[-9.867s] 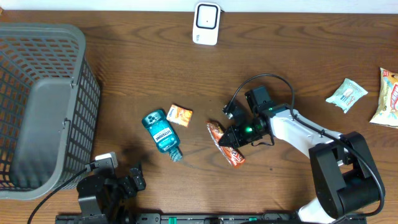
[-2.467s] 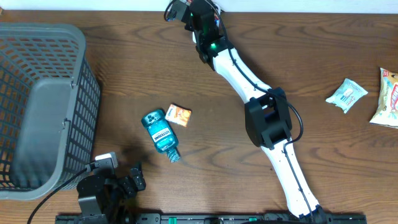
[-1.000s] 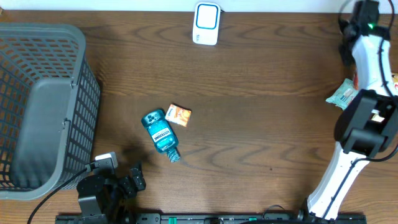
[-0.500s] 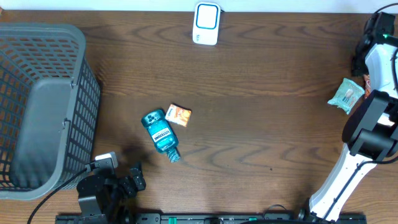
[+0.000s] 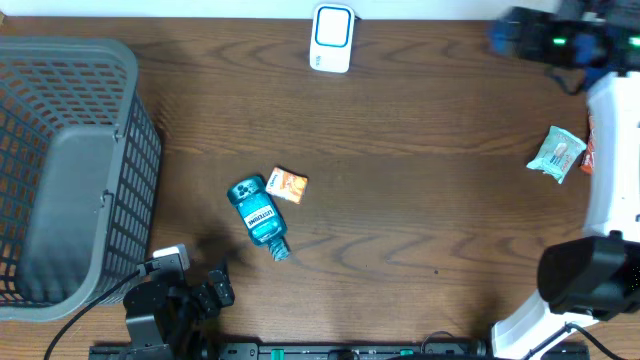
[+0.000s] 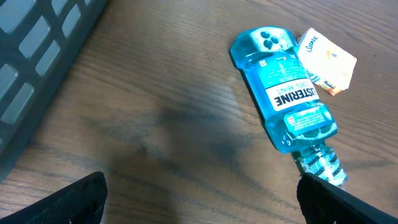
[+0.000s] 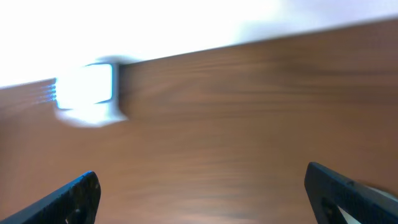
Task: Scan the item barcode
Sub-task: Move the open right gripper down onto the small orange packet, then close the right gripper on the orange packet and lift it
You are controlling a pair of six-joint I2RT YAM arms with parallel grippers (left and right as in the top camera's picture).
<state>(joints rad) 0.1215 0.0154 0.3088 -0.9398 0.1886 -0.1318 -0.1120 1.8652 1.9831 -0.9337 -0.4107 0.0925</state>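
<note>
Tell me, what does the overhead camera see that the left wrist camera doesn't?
Only overhead: the white scanner at the far edge, a pale packet at the right, and the right arm. Larger in left wrist: the lettering on the bottle, near enough to read. Both: that blue bottle, the small orange pack beside it, the basket and the wooden table.
</note>
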